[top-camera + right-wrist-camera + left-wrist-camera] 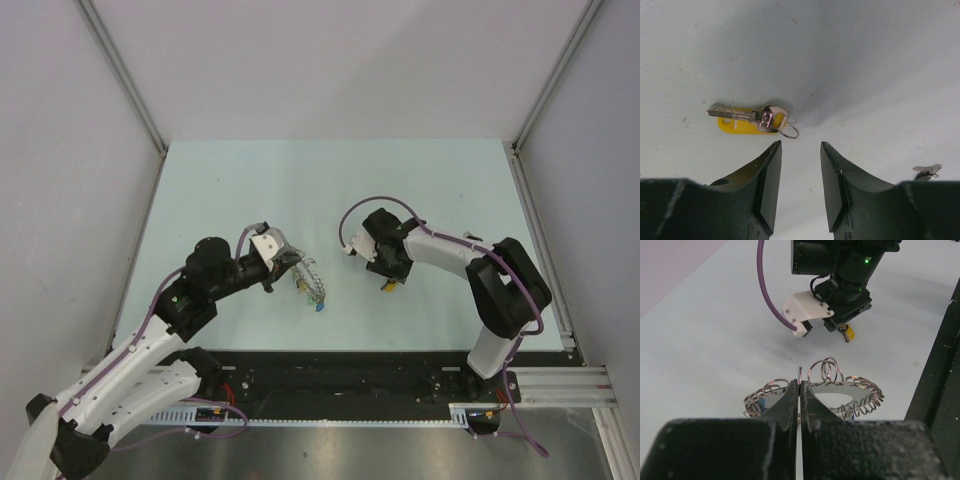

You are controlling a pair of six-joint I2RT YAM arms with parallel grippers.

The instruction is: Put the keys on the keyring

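My left gripper (800,385) is shut on the near rim of the keyring (855,390), a grey ring edged with wire coils, held well above the table. In the top view the keyring (310,279) hangs off the left gripper (287,263), with a blue-headed key (320,307) dangling at its lower end. A silver key on a yellow tag (745,120), carrying a small split ring (788,131), lies flat on the table. My right gripper (800,150) hovers open just short of it, nothing between its fingers. The yellow key (387,287) shows under the right gripper (390,272).
The pale table (330,190) is walled by white panels and aluminium posts at the sides. A black rail (330,370) runs along the near edge. The right arm's purple cable (771,295) loops close to the keyring. A small metal piece (926,170) shows at the right wrist view's edge.
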